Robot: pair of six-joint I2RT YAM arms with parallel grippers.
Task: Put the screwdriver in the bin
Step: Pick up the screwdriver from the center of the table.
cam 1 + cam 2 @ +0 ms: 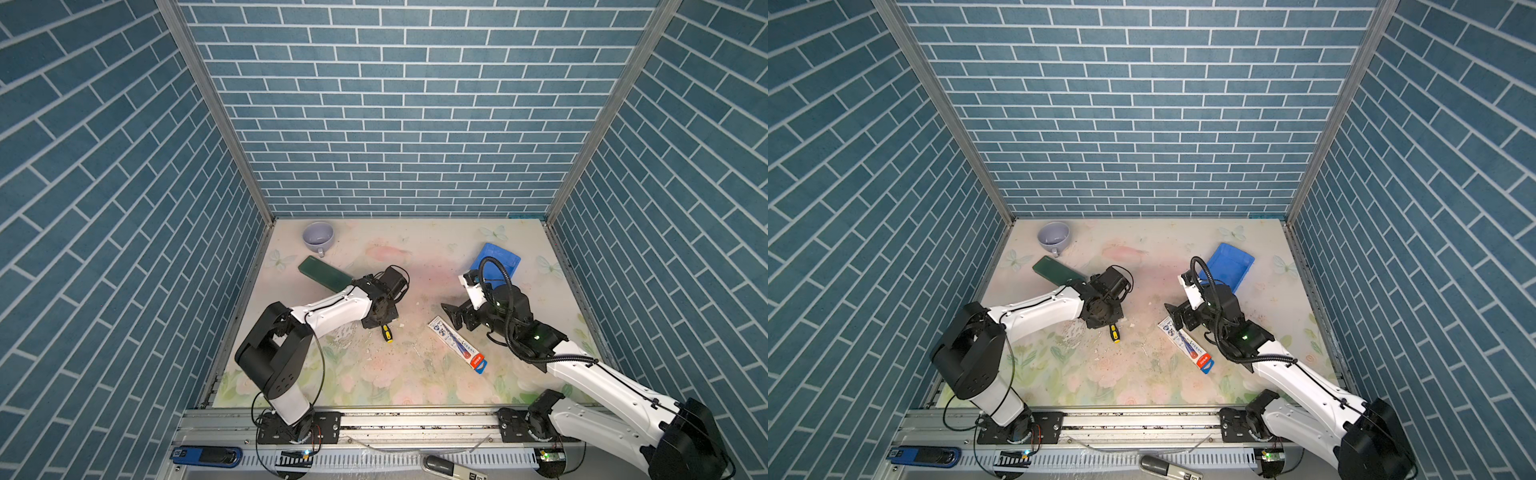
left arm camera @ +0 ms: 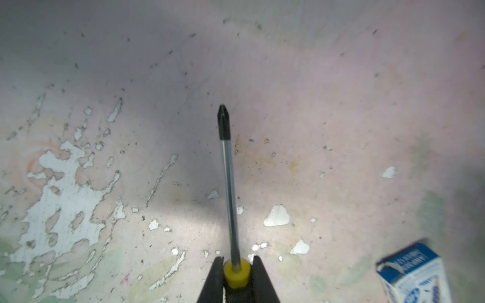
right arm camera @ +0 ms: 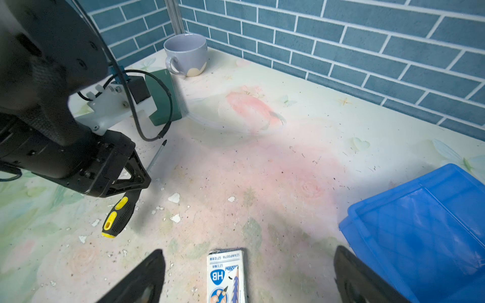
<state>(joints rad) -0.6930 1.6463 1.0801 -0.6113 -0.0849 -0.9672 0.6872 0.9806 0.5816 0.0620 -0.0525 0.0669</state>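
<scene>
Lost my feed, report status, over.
Left gripper shut on screwdriver. Right gripper open, empty. Screwdriver not yet in blue bin. Right arm crowds the route.

1. The table [image 1: 415, 374] had a pale floral top, peeled in white patches near its middle.
2. A lavender cup [image 1: 318, 237] stood upright at the far left.
3. A dark green case [image 1: 324, 272] lay flat just nearer.
4. The blue bin [image 1: 500, 257] sat far right.
5. A pencil box [image 1: 457, 344] lay nearer, right of centre.

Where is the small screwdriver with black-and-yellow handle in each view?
Top view: screwdriver, left of centre.
Top view: screwdriver, left of centre.
Left wrist: shaft centred, between the jaws.
Right wrist: handle protruding from the left gripper.
Shared landmark: white-and-blue cardboard pencil box.
</scene>
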